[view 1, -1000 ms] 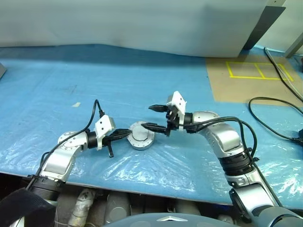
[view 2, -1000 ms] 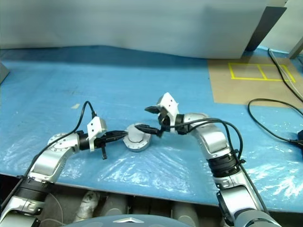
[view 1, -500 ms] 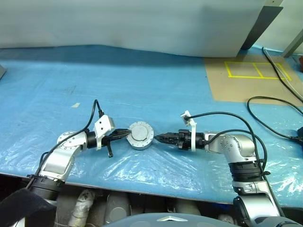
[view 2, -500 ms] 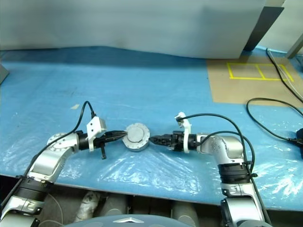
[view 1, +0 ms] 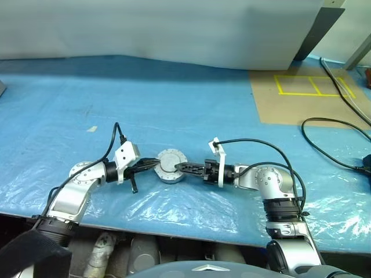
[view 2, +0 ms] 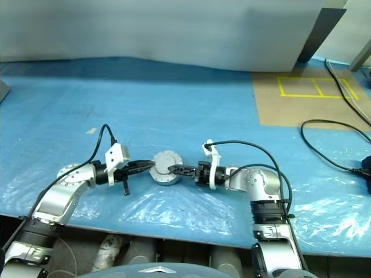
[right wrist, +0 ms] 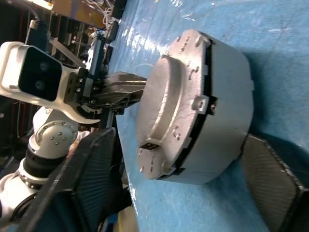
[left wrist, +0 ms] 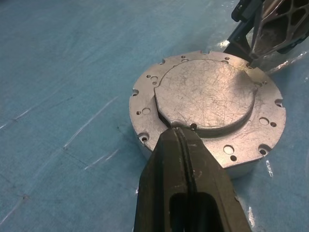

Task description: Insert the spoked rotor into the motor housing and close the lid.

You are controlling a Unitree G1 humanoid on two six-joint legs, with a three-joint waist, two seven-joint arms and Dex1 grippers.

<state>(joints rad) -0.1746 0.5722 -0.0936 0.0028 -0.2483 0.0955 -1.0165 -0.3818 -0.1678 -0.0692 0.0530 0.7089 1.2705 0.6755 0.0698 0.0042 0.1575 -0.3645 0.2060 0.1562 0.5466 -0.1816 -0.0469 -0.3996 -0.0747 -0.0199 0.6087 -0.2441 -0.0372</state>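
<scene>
The motor housing [view 1: 168, 178] lies flat on the blue sheet, with the lid [left wrist: 205, 92] down on top of it, plain grey face up. The spoked rotor is hidden. My left gripper [view 1: 155, 164] is shut, and its tip [left wrist: 179, 135] rests against the lid's raised edge on the left side. My right gripper [view 1: 181, 167] comes in level from the right and is open. One finger reaches over the lid and the other stands by the housing's side wall [right wrist: 227, 96], with a gap to the lid's face.
A brown board with yellow tape [view 1: 307, 98] lies at the back right. A black cable [view 1: 336, 124] loops over the table's right side. A small white scrap [view 1: 93, 128] lies behind the left arm. The table's front edge runs just below both arms.
My right gripper dropped from above the housing, rolled, drew off to the right, then slid back in level so its fingers stand around the housing. The left gripper and housing stayed put.
</scene>
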